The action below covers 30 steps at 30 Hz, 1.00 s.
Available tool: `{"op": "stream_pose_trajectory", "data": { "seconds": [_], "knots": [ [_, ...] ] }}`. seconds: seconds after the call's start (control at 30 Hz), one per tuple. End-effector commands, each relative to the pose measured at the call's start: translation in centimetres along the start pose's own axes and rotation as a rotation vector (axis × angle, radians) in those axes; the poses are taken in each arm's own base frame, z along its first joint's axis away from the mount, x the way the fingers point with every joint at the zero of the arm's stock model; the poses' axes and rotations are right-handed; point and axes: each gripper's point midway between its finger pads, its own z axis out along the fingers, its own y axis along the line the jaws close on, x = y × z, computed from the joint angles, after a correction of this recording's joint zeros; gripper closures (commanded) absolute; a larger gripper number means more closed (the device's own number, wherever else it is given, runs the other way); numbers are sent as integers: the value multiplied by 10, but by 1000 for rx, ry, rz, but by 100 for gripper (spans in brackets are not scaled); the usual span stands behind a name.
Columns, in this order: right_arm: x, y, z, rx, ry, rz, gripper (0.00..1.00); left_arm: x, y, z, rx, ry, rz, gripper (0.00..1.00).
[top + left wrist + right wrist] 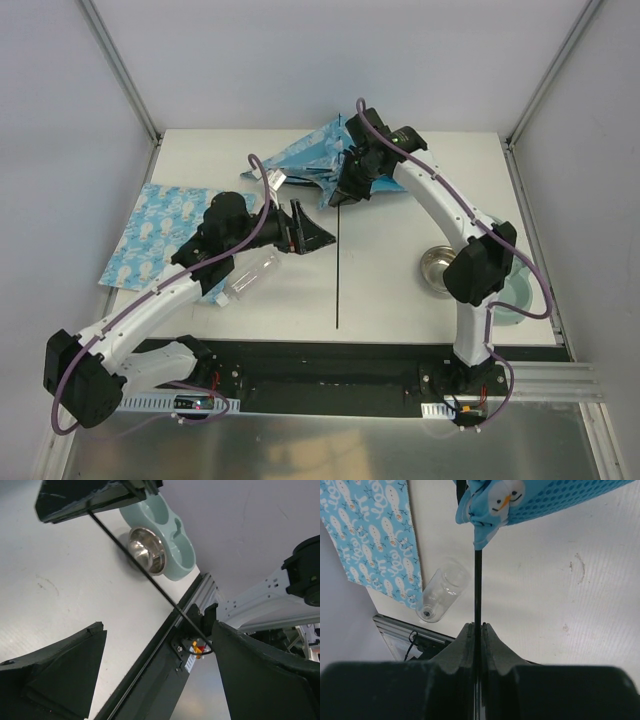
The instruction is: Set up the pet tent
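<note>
While the right end effector (pixel 477 630) is pinched closed on a thin black pole (pixel 478 580), the pet tent (pixel 310 160) lies slumped and flattish at the back middle of the counter (pixel 400 220) — blue fabric bunched up. In the right wrist view, the pole runs straight up out of the closed fingers into a blue fabric corner with a snowman print. The tent sits just beyond the fingertips, joined to them by the pole. From above, that end effector is over the tent's right-hand part, on the fabric.

The left end effector (pixel 300 228) is spread wide and holds nothing. It sits just in front of the tent at its near-left side, close to the right one but apart from it. In the left wrist view, a thin black pole crosses diagonally through the gap between the two spread fingers (pixel 60 675) — it looks clear of both, though contact is hard to judge from this angle.

A light-blue printed mat (pixel 160 235) lies flat on the counter's left side, close to the tent's left end and partly under the left arm. A clear bottle (pixel 250 275) lies on its side near the mat's right edge, beside the left arm. A steel bowl (pixel 437 268) sits on the right by the right arm's elbow, with a pale teal dish (pixel 518 298) on its right at the counter edge.
</note>
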Motion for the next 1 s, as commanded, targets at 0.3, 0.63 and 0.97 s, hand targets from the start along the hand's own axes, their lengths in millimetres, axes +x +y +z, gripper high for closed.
{"op": "stream_pose_trajectory", "data": {
  "seconds": [0.3, 0.63, 0.97],
  "knots": [
    [-23, 42, 3, -137, -50, 139, 79, 0, -11, 9, 51, 13, -52, 16],
    [-33, 43, 2, -131, -100, 180, 70, 1, -12, 6, 0, 37, -144, 34],
    [-32, 44, -11, -161, -152, 174, 42, 9, -31, -3, 79, 97, -151, 72]
  ]
}}
